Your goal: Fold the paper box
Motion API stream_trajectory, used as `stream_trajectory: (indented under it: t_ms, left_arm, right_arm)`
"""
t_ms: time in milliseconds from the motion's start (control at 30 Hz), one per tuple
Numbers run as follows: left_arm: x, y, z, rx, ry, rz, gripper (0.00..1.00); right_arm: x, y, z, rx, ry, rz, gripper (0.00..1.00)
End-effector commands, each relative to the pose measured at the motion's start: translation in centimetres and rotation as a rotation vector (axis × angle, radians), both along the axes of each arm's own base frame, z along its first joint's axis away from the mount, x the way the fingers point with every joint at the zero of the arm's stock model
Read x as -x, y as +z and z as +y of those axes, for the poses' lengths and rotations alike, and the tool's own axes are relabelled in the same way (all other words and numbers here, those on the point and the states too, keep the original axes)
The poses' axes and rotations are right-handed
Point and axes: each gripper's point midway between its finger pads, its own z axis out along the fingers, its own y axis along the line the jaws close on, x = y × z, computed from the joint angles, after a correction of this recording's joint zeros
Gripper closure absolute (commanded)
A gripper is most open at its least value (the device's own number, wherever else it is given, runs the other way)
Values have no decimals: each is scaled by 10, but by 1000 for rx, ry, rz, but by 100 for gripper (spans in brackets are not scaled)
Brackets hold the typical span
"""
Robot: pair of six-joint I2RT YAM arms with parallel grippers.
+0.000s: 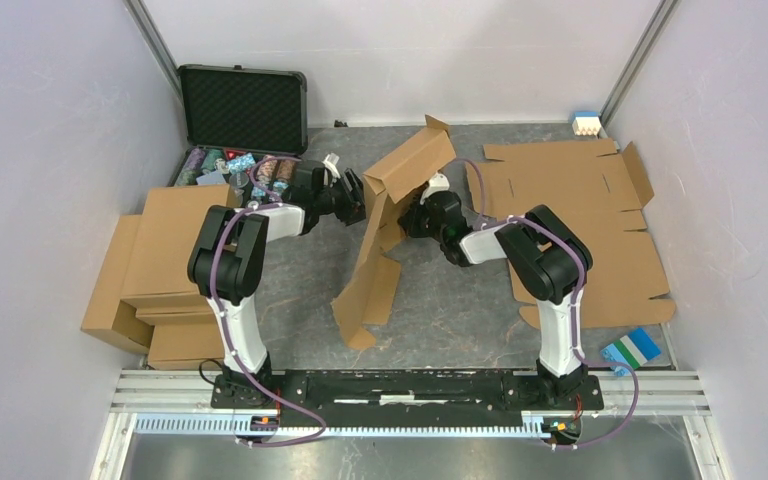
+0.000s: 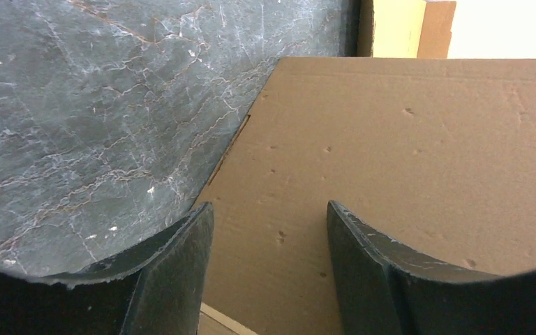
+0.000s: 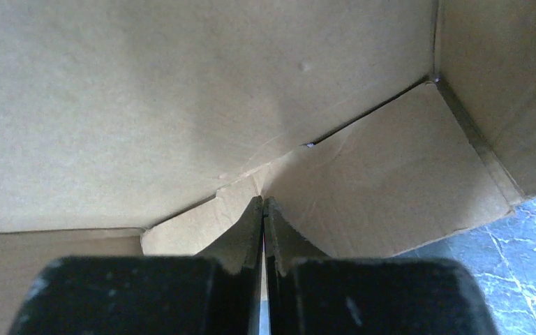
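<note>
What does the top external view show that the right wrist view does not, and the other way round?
Only the top view: the left gripper, the black case, the folded boxes at the left and the flat blanks at the right. Only the right wrist view: that the right gripper is shut, its tips at a slit in the cardboard. Both: the paper box and the dark stone table.

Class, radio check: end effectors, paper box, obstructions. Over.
Left end effector open, facing paper box panel. Right end effector shut, tips at inner fold. Box partly raised between arms. No obstruction seen.
</note>
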Motion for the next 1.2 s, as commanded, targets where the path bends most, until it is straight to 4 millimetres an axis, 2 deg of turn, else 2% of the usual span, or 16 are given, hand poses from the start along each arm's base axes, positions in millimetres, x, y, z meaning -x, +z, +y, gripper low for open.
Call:
stream_trajectory:
  t_ms: [0,200,333,400,533,633,733,833,1167]
  left_arm:
    - [6,-2,-9,36,-64,-43,33]
    - [10,1,-13,49,-85,-43,33]
    - [12,1,-12,38,-79,-44,34]
    - [12,2,-11,35,-79,-46,34]
    - [11,4,-11,33,-77,-49,34]
    - [12,3,-9,20,-75,-49,34]
    - [12,4,-8,10,-71,-54,34]
    - [12,2,-8,4,-72,-50,34]
    - [10,7,-4,-24,-59,-66,34]
  right_arm:
    - [4,-28,-11,62,-38,97,95]
    - [1,-13,-6,62,-33,72,95]
    - [7,8,11,-5,45,38,94]
    - [9,12,16,-26,59,37,94]
    - [8,-4,18,5,58,74,94]
    - [10,-24,12,62,41,108,95]
    - [13,-35,6,96,25,126,96]
    - [15,-33,7,123,34,112,97]
    - [15,-3,18,117,84,33,96]
